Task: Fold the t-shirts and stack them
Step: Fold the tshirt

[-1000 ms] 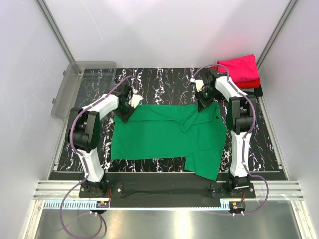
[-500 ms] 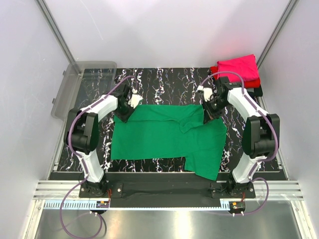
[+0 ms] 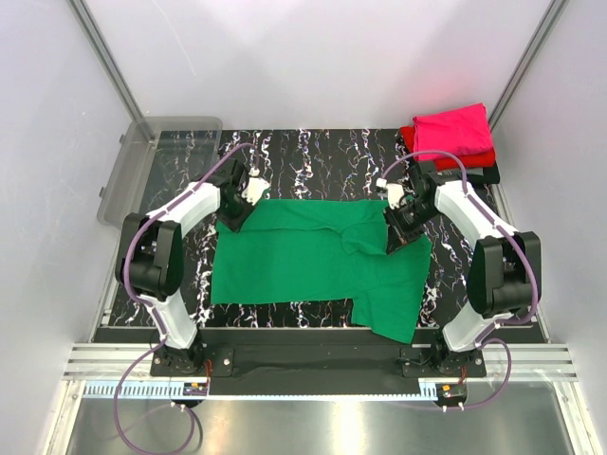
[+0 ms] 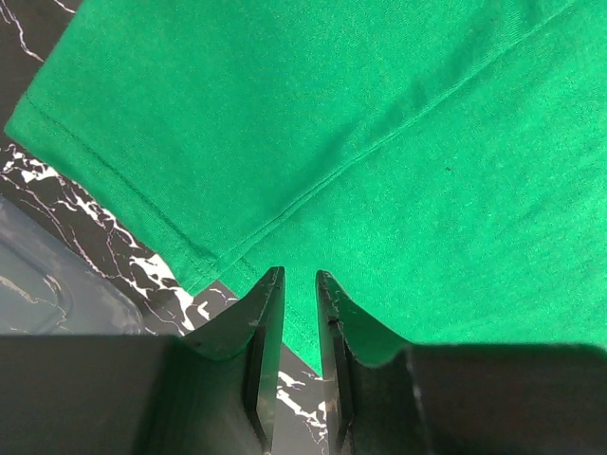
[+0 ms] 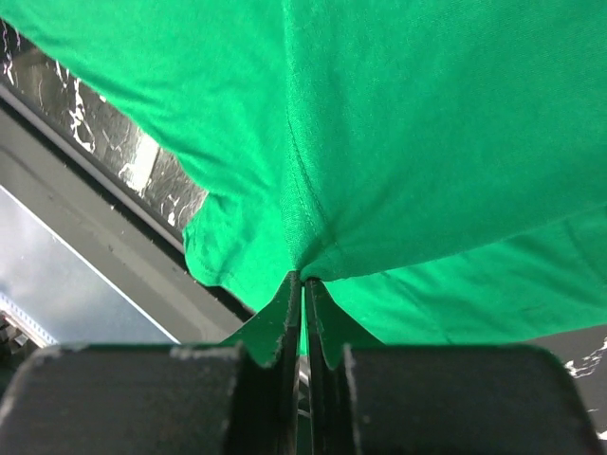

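The black marbled tabletop point(image 3: 313, 152) is carrying the bright green shirt point(image 3: 303, 256), which is lying spread across its middle, wrinkled. The folded pink shirt point(image 3: 455, 128) is sitting at the far right corner. The left tool point(image 3: 234, 220) is holding nothing and the right tool point(image 3: 396, 237) is clamping a lifted bit of the green shirt.

No text, label, brand, number or sign can be read in any of the views. The green t-shirt point(image 3: 303, 265) shows only plain cloth and stitched seams, in the overhead view and in both wrist views.
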`<move>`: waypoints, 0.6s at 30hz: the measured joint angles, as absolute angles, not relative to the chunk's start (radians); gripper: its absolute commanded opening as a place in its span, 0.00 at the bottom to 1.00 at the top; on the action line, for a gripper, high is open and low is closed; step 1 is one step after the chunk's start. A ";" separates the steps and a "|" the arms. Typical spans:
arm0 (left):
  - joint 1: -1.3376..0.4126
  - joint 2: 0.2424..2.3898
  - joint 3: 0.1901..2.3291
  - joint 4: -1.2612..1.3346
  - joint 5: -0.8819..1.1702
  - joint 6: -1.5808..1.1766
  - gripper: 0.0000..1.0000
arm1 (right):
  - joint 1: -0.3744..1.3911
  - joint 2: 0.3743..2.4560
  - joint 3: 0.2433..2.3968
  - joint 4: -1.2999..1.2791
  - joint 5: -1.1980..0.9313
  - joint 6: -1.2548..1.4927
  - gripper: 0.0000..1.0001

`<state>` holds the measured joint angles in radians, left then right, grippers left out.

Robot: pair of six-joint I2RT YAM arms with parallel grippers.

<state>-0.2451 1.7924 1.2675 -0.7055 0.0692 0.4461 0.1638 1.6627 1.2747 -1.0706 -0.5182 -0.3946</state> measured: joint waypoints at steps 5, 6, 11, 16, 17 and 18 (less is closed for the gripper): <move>-0.245 1.787 1.267 -0.706 0.068 0.447 0.24 | 0.166 1.649 1.256 -1.077 -0.523 -0.395 0.08; -0.245 1.787 1.267 -0.705 0.068 0.447 0.24 | 0.166 1.649 1.256 -1.078 -0.524 -0.395 0.08; -0.245 1.787 1.267 -0.705 0.067 0.448 0.24 | 0.167 1.649 1.256 -1.079 -0.525 -0.395 0.09; -0.245 1.787 1.267 -0.705 0.067 0.448 0.25 | 0.167 1.648 1.252 -1.079 -0.524 -0.397 0.09; -0.245 1.787 1.267 -0.705 0.067 0.448 0.25 | 0.167 1.647 1.248 -1.080 -0.524 -0.397 0.09; -0.245 1.787 1.267 -0.705 0.067 0.448 0.25 | 0.167 1.647 1.246 -1.082 -0.525 -0.397 0.09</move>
<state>-0.2451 1.7870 1.2671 -0.7052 0.0673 0.4477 0.1665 1.6466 1.2461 -1.0824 -0.5247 -0.3965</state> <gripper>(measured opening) 0.245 0.095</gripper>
